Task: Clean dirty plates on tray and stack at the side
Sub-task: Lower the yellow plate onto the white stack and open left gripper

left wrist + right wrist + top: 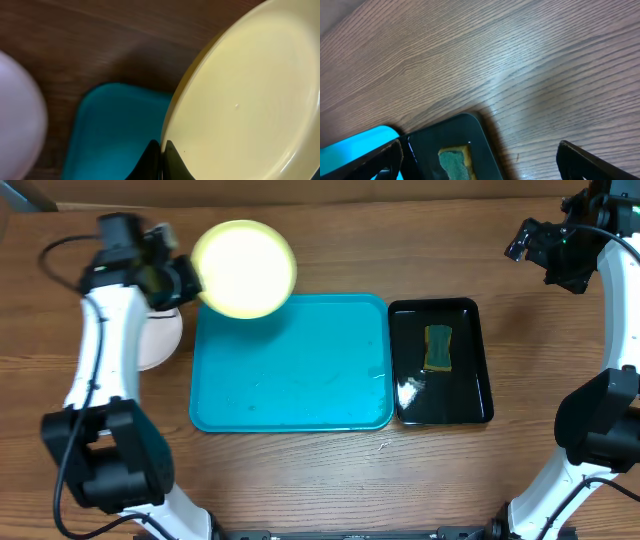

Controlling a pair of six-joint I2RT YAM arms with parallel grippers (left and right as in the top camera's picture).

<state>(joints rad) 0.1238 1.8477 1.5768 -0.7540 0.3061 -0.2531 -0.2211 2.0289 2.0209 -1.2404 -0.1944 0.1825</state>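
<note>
My left gripper is shut on the rim of a pale yellow-green plate, which hangs over the back-left corner of the turquoise tray. In the left wrist view the fingertips pinch the plate's edge, with the tray below. A white plate lies on the table left of the tray, partly hidden by my left arm; it shows as a blur in the wrist view. My right gripper hovers open at the far right, holding nothing.
A glossy black tray with a green-and-yellow sponge sits right of the turquoise tray. The right wrist view shows the open right gripper above this black tray, the sponge and bare wooden table.
</note>
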